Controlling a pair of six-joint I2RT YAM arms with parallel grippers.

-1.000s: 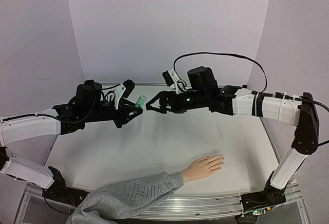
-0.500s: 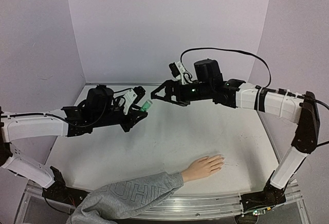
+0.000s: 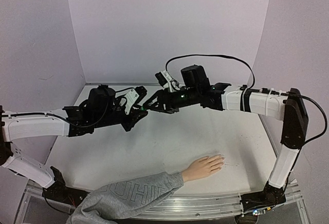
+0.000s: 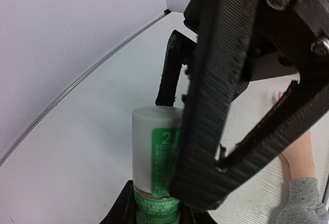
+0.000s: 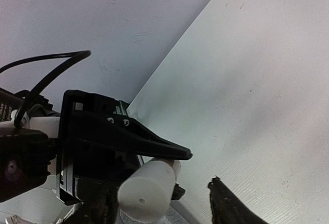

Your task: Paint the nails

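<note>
A small whitish bottle (image 4: 154, 167) with a green label and white cap is held up over the table, my left gripper (image 3: 138, 111) shut on its lower body. My right gripper (image 3: 147, 106) meets it from the right, its jaws open on either side of the white cap (image 5: 146, 190). One right finger (image 5: 231, 206) stands apart from the cap. The flesh-coloured mannequin hand (image 3: 204, 166) lies flat near the table's front, in a grey sleeve (image 3: 128, 196). Its nails at the fingertips (image 3: 220, 158) are too small to make out.
Both arms reach across the middle of the white table (image 3: 205, 131), well above it. Lilac walls close the back and sides. A black cable (image 3: 216, 57) loops above the right arm. The mannequin hand (image 4: 295, 154) also shows in the left wrist view.
My right gripper has swung left and down onto the bottle's cap, and its jaws have narrowed. The left arm first moved the bottle a little right and down, then held still.
</note>
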